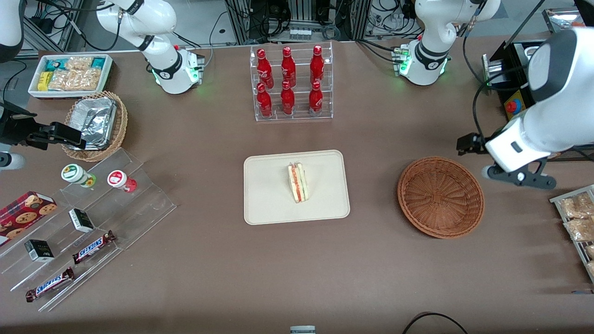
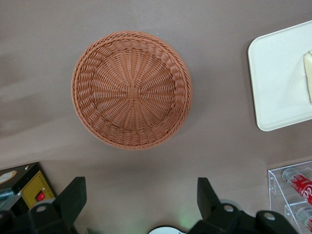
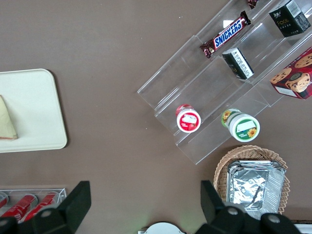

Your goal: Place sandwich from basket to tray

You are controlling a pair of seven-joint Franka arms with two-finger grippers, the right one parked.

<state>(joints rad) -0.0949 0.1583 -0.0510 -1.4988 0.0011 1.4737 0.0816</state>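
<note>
The sandwich point(image 1: 298, 182) stands on its edge on the cream tray point(image 1: 269, 195) in the middle of the table, red and green filling showing. A sliver of the sandwich point(image 2: 308, 73) also shows on the tray point(image 2: 278, 78) in the left wrist view. The reddish-brown woven basket point(image 1: 441, 197) sits beside the tray, toward the working arm's end, with nothing in it. My gripper point(image 1: 468, 143) hangs high over the table, a little farther from the front camera than the basket point(image 2: 130, 90). It is open point(image 2: 141, 195) with nothing between its fingers.
A clear rack of red bottles point(image 1: 291, 83) stands farther from the front camera than the tray. A black box with a red button point(image 1: 513, 106) and a rack of bagged snacks point(image 1: 577, 222) are at the working arm's end. Stepped acrylic shelves point(image 1: 93, 218) are toward the parked arm's end.
</note>
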